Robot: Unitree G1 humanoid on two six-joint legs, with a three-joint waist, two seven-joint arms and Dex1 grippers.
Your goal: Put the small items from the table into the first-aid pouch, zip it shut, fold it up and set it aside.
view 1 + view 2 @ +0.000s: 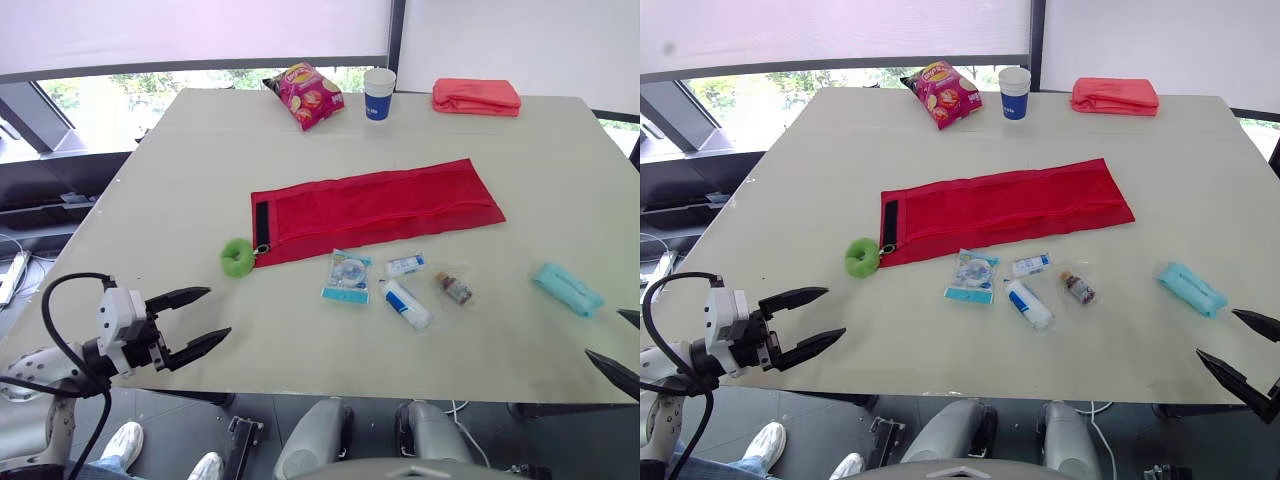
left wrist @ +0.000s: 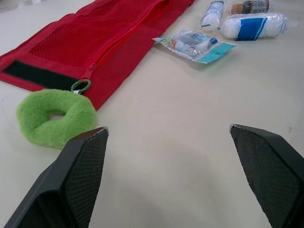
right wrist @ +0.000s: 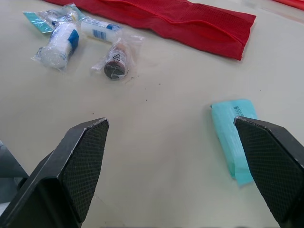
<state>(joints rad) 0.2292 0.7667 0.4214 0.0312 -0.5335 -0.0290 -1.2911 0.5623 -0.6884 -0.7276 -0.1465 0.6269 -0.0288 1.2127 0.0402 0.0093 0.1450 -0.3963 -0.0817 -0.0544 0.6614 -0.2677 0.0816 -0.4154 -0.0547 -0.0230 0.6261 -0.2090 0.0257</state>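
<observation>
The red first-aid pouch (image 1: 375, 210) lies unfolded flat mid-table, with a green fuzzy ring (image 1: 238, 257) on its zipper pull at its left end. In front of it lie a clear packet with a teal card (image 1: 347, 276), a small white tube (image 1: 405, 265), a wrapped bandage roll (image 1: 407, 303) and a small brown bottle (image 1: 453, 287). A teal packet (image 1: 566, 289) rests further right. My left gripper (image 1: 219, 311) is open near the front-left table edge, short of the green ring (image 2: 56, 116). My right gripper (image 1: 1216, 332) is open at the front right, just short of the teal packet (image 3: 233, 137).
At the table's far edge stand a pink snack bag (image 1: 305, 95), a blue-and-white paper cup (image 1: 379, 94) and a folded coral cloth (image 1: 476, 96). The table's front edge (image 1: 400, 396) runs just below the grippers.
</observation>
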